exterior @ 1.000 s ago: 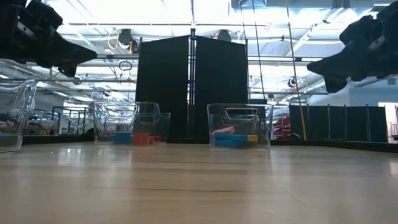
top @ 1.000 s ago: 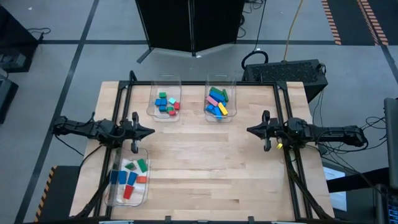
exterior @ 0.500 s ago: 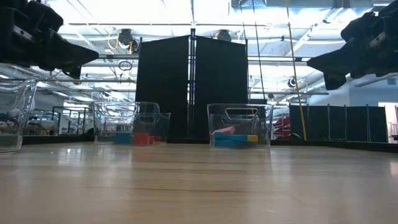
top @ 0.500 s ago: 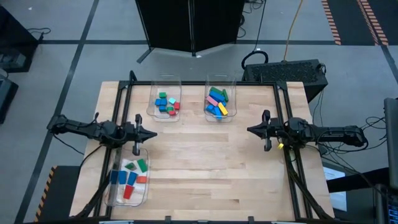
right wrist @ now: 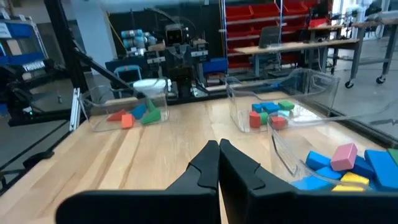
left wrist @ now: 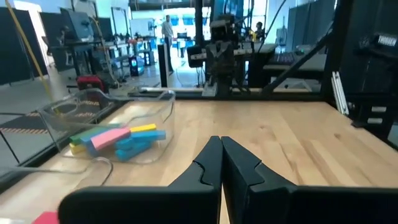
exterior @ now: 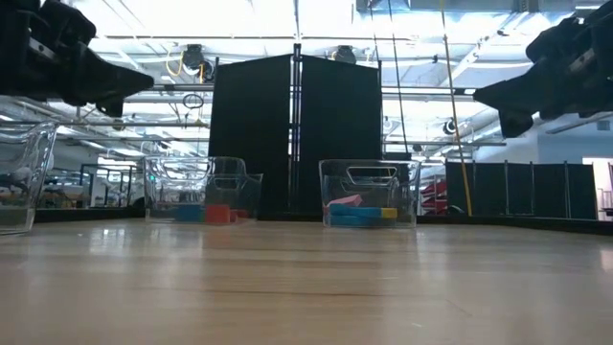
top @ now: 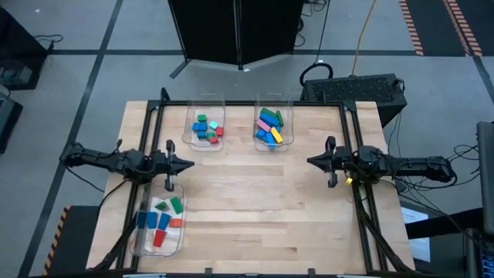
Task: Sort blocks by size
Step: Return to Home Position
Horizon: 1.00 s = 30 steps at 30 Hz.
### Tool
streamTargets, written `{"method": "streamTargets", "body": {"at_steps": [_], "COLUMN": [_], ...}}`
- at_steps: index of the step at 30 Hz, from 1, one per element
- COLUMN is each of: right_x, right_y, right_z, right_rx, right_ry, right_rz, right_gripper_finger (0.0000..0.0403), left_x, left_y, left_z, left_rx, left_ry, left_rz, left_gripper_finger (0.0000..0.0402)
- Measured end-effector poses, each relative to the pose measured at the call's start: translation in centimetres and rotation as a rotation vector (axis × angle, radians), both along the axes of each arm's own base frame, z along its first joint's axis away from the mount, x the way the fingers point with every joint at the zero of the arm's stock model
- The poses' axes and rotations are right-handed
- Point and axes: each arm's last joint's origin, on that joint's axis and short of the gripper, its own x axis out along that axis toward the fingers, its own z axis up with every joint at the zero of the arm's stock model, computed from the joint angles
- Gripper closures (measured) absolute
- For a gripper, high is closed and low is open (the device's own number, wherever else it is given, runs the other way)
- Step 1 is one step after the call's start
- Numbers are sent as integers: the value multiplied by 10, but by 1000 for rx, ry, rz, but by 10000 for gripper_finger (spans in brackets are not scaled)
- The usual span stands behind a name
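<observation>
Both pressed together and empty, left hand (top: 187, 164) at nine o'clock, right hand (top: 310, 161) at three: a left dip could knock the seven-o'clock bin (top: 182, 232), spilling blocks (top: 160, 222).

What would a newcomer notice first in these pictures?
Bright coloured blocks stand out, gathered in three clear bins: the far left bin and far right bin at the far edge of the table, the near bin at its near left corner. The left gripper and right gripper, both shut, hover at opposite sides, facing each other.
</observation>
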Motion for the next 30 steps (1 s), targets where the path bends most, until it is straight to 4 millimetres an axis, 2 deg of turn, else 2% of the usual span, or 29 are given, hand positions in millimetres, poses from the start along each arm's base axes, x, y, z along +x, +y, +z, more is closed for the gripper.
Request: {"method": "streamTargets", "body": {"at_steps": [7,30], "right_x": [-7,-8], "right_y": [0,0], "right_z": [5,5], "right_rx": [-17,0], "right_ry": [-73,-70], "right_rz": [0,-2], "right_gripper_finger": [403,395], "left_x": [-4,-5], "left_y": [1,0], "left_z": [5,7], "left_rx": [22,-6], "left_ry": [-56,-68], "left_rz": [-4,-24], "left_gripper_finger": [400,400]}}
